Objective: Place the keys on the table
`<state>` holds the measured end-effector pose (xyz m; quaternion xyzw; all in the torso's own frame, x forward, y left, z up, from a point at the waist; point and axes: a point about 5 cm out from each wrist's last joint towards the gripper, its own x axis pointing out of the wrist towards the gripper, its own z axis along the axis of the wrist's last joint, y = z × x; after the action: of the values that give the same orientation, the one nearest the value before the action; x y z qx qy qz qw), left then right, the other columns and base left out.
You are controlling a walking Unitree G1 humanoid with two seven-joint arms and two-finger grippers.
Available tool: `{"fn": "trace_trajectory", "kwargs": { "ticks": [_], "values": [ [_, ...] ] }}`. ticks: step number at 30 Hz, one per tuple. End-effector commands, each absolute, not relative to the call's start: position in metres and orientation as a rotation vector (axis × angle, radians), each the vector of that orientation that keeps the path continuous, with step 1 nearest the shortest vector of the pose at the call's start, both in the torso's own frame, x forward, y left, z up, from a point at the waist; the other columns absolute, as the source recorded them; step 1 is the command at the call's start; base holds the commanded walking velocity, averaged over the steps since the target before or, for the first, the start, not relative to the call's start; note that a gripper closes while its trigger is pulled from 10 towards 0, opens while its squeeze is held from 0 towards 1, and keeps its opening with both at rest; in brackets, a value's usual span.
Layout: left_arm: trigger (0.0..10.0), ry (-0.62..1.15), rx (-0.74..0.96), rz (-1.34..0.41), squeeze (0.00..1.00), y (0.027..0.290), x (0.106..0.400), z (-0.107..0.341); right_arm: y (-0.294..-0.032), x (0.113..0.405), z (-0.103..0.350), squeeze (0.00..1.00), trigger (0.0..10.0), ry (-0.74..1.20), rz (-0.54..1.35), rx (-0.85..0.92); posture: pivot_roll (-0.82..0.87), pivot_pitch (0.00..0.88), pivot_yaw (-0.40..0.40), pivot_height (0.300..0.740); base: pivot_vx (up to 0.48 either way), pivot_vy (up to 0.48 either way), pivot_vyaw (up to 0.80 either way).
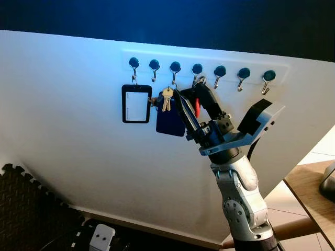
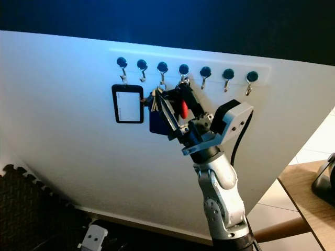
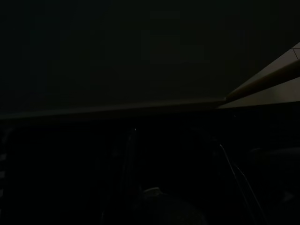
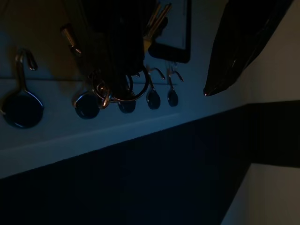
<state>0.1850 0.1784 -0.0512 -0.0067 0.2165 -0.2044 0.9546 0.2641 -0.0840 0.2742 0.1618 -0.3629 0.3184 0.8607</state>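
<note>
Up at the hook rail (image 1: 204,67), right gripper (image 1: 189,107) fingers spread around the keys (image 1: 167,98): light, jangly, slippery metal; the ring, probably on a hook, looks the best hold.

White wall (image 1: 68,151) with a white rail (image 1: 209,61) of seven dark-knobbed hooks (image 1: 244,74) along its upper part. Hanging from the hooks: a black-framed badge holder (image 1: 136,103) under the leftmost, brass keys (image 1: 166,98) and a blue tag (image 1: 170,123) under the third, a key ring (image 4: 125,91) at the fourth. Three rightmost hooks bare. Below, dark interlocking floor mat (image 1: 26,209) with the left arm's white camera mount in front of it. Far right, corner of a wooden surface (image 1: 309,191) carrying a dark object (image 1: 328,182), too cropped to identify.
</note>
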Motion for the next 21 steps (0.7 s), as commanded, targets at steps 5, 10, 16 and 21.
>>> {"fn": "trace_trajectory", "kwargs": {
  "ticks": [5,10,16,21],
  "values": [
    [10.0,0.48,-0.003,-0.413,0.0,0.182,0.179,-0.056,-0.085,0.251,0.284,0.0,10.0,-0.745,0.801,0.644,0.08,0.134,-0.032,0.74,0.0,0.0,0.0],
    [10.0,0.48,-0.005,-0.413,0.0,0.182,0.18,-0.055,-0.094,0.246,0.28,0.0,10.0,-0.719,0.882,0.807,0.08,0.134,-0.032,0.74,0.0,0.0,0.0],
    [10.0,0.476,-0.004,-0.414,0.0,0.183,0.18,-0.055,-0.099,0.246,0.275,0.0,10.0,-0.69,0.902,0.835,0.08,0.136,-0.031,0.74,0.0,0.0,0.0],
    [10.0,0.475,-0.004,-0.416,0.0,0.183,0.18,-0.055,-0.098,0.246,0.261,0.0,10.0,-0.601,0.943,0.763,0.08,0.137,-0.03,0.74,0.0,0.0,0.0]
  ]
}}
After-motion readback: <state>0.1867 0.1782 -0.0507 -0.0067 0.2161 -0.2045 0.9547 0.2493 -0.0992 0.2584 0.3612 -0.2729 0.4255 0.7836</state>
